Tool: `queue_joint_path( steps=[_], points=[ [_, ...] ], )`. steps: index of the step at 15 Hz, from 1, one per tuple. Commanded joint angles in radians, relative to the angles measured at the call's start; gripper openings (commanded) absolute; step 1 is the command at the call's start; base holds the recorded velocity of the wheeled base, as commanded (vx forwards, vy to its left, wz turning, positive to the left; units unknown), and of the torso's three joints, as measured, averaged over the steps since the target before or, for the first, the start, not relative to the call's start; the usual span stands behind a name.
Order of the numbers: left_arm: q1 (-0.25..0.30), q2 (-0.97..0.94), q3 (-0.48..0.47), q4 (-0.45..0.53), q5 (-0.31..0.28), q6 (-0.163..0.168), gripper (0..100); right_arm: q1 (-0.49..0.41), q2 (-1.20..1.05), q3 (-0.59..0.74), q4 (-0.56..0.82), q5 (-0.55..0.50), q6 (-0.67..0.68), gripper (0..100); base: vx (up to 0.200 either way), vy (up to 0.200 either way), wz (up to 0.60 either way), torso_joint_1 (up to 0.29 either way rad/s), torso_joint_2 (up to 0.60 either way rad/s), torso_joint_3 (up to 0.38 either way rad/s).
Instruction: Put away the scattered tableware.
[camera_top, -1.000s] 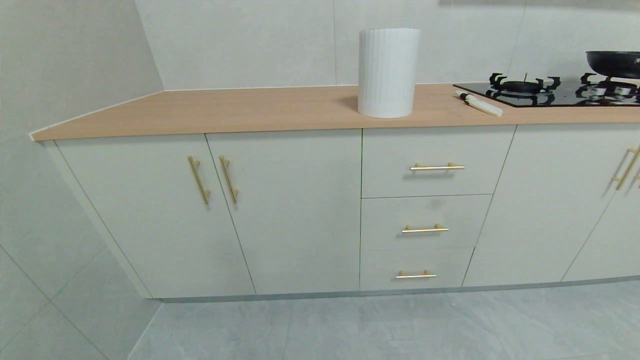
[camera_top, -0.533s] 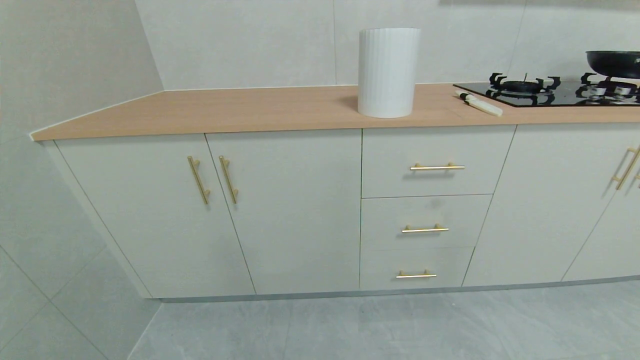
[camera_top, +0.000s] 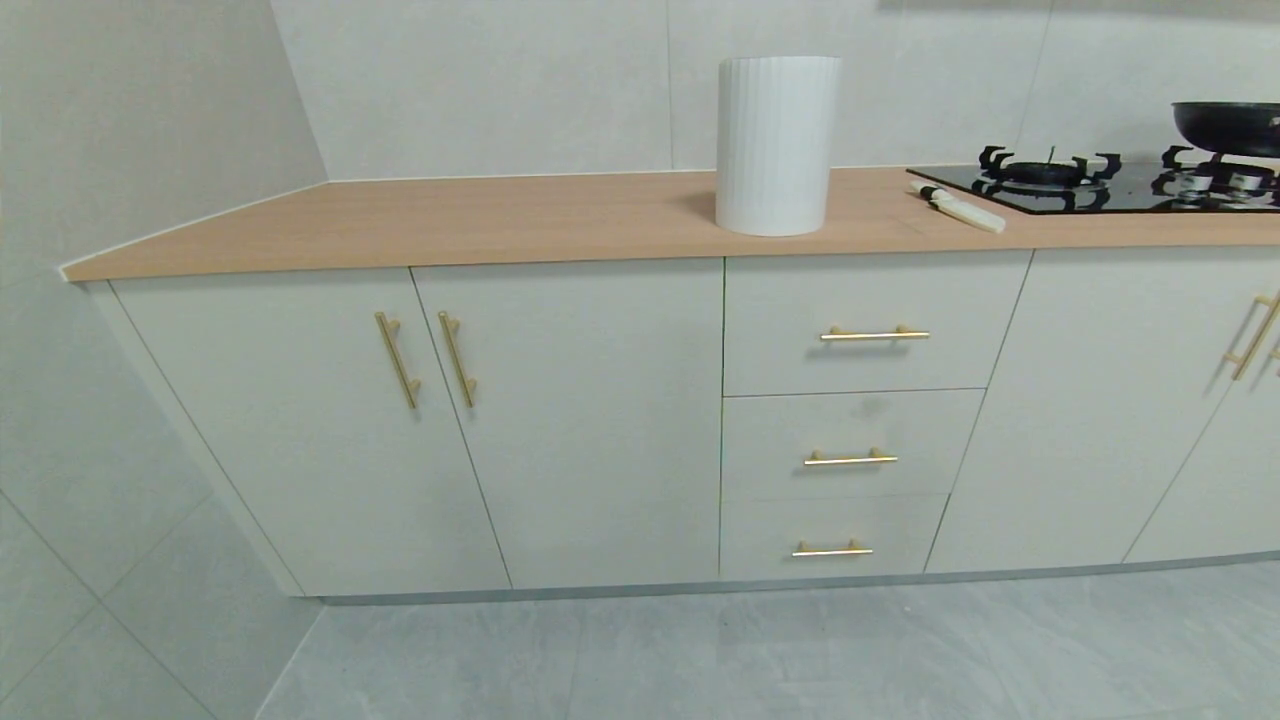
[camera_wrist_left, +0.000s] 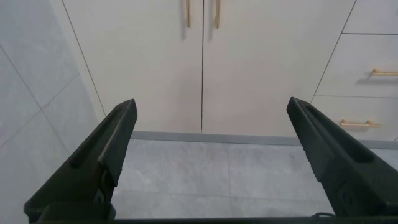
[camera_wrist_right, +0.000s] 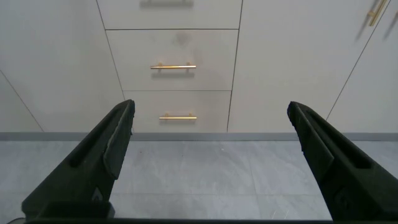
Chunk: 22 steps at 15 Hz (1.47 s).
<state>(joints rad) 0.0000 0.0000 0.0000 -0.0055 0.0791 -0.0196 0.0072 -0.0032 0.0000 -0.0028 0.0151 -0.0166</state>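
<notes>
Fingers (camera_wrist_left: 102, 158) of the left gripper (camera_wrist_left: 211, 104) are spread wide, holding nothing and touching nothing. Between them show the grey floor (camera_wrist_left: 205, 174) and the foot of the two-door cabinet (camera_wrist_left: 202, 68). The right gripper (camera_wrist_right: 210, 107) has its fingers (camera_wrist_right: 323, 155) parted just as wide and is likewise empty, low over the floor and facing the stack of drawers (camera_wrist_right: 173, 56).

Up on the wooden counter (camera_top: 480, 215), the cream-handled utensil (camera_top: 957, 208) lies flat and slantwise at the right, just beside the near-left corner of the black hob (camera_top: 1130, 195). The white ribbed container (camera_top: 777, 145) stands upright to the left of the utensil, near it but apart, above the top drawer (camera_top: 875, 300). A dark pan (camera_top: 1228, 125) sits on a burner at the far right. All three drawers and the cabinet doors are closed, each with a gold bar handle (camera_top: 874, 335). Neither gripper is near the utensil or the container.
</notes>
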Motion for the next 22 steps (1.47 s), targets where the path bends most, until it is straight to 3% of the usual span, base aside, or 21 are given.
queue_joint_path(
  steps=[1, 7, 22],
  points=[
    [0.000, 0.002, 0.000, -0.001, -0.001, 0.003, 100, 0.000, 0.003, 0.000, 0.001, 0.005, -0.002, 100, 0.000, 0.000, 0.00, 0.000, 0.00, 0.000],
    [0.000, 0.002, 0.000, -0.001, -0.004, 0.007, 100, 0.000, 0.003, 0.000, 0.001, 0.006, -0.002, 100, 0.000, 0.000, 0.00, 0.000, 0.00, 0.000],
    [0.000, 0.002, 0.000, -0.001, -0.006, 0.007, 100, 0.000, 0.003, 0.000, 0.001, 0.006, 0.000, 100, 0.200, 0.000, 0.00, 0.002, 0.00, 0.001]
  ],
)
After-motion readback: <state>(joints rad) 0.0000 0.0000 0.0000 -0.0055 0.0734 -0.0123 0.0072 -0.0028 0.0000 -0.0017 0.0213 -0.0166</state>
